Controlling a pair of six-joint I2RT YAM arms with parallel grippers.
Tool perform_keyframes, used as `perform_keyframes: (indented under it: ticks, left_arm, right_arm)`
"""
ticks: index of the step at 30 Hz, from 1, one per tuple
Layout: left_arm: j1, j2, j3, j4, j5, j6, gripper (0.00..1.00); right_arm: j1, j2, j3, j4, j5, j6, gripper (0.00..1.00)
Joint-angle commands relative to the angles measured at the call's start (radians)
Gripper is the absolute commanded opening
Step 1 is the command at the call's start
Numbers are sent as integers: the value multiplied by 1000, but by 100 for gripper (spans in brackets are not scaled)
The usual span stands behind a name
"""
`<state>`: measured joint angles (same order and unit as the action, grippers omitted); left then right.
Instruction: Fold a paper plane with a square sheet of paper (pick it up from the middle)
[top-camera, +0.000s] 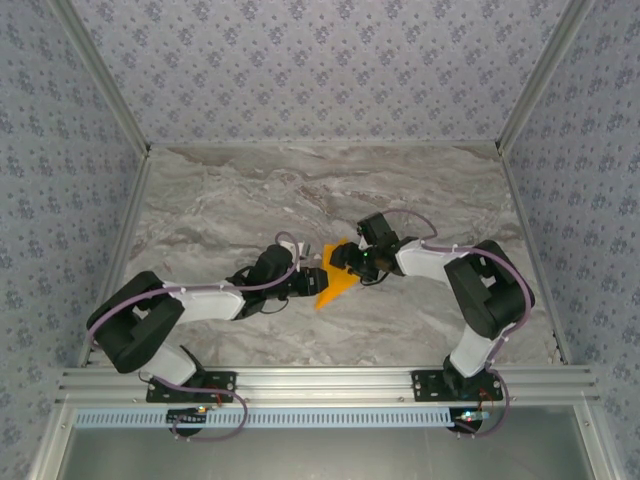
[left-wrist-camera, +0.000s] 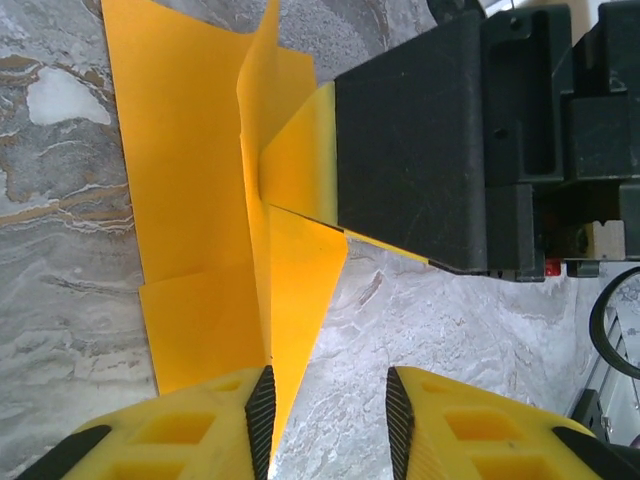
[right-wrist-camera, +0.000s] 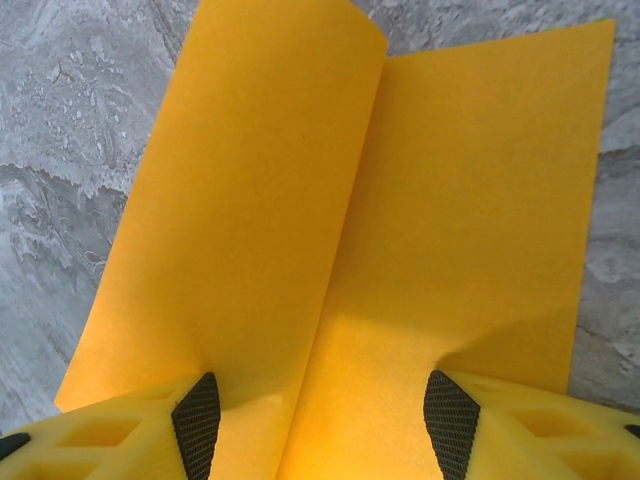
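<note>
The square sheet of paper (top-camera: 333, 282), creased with flaps raised but not yet a dart, lies beneath the right gripper's (right-wrist-camera: 322, 400) spread, empty jaws and just ahead of the left gripper's (left-wrist-camera: 328, 400) parted, empty jaws, so most folds seem left.

Everything is being lit brightly and evenly from above, and a soft shadow is being cast across the paper (right-wrist-camera: 470, 200).

The left arm (top-camera: 215, 300) and the right arm (top-camera: 430, 262) bend in from their bases toward the middle, wrists low, bringing the left claw (top-camera: 305, 283) and right claw (top-camera: 345, 262) almost nose to nose, each with its yellow fingers (left-wrist-camera: 470, 425) parted.
</note>
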<state>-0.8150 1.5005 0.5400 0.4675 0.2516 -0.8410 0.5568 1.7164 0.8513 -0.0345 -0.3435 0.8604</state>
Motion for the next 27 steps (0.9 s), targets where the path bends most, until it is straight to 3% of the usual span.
perform_keyframes:
  ticks: [1, 10, 20, 27]
  left_arm:
    - [4, 0, 38, 0, 34, -1, 35]
    - [3, 70, 86, 1, 95, 6, 24]
    - [3, 109, 96, -66, 9, 8, 15]
    - [3, 130, 89, -51, -8, -9, 14]
  right_arm:
    - [7, 73, -24, -133, 98, 16, 64]
    - [8, 96, -12, -171, 112, 34, 66]
    - [8, 112, -4, -207, 135, 33, 65]
    - [22, 132, 25, -279, 203, 22, 62]
